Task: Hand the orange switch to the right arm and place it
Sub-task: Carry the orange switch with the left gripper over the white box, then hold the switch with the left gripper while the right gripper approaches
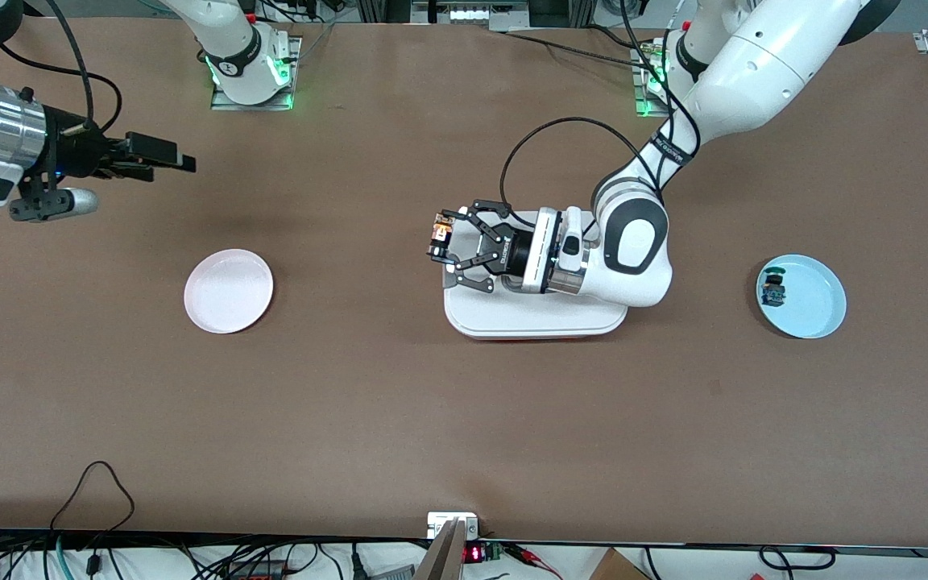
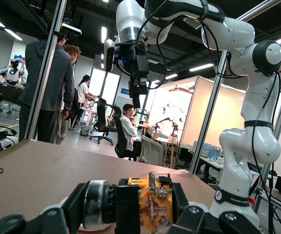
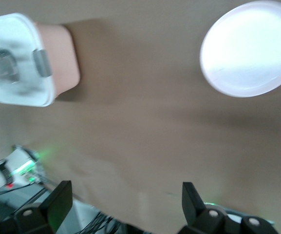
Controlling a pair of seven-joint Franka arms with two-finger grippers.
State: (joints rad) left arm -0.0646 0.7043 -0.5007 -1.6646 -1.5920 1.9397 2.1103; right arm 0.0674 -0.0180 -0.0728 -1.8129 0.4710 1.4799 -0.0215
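Observation:
The orange switch point(image 1: 441, 233) is a tiny black-bodied part with an orange end, held sideways in the air. My left gripper point(image 1: 440, 239) is shut on it, over the edge of the white tray point(image 1: 536, 324) that faces the right arm's end. Up close in the left wrist view, the orange switch point(image 2: 153, 207) fills the space between the black fingers point(image 2: 96, 204). My right gripper point(image 1: 185, 163) hangs open and empty above the table at the right arm's end, pointing toward the middle. Its fingers point(image 3: 58, 204) stand wide apart in the right wrist view.
A pale pink plate point(image 1: 229, 291) lies on the table toward the right arm's end, also seen as the pink plate point(image 3: 250, 48). A light blue plate point(image 1: 812, 300) toward the left arm's end holds a green-capped switch point(image 1: 773, 288).

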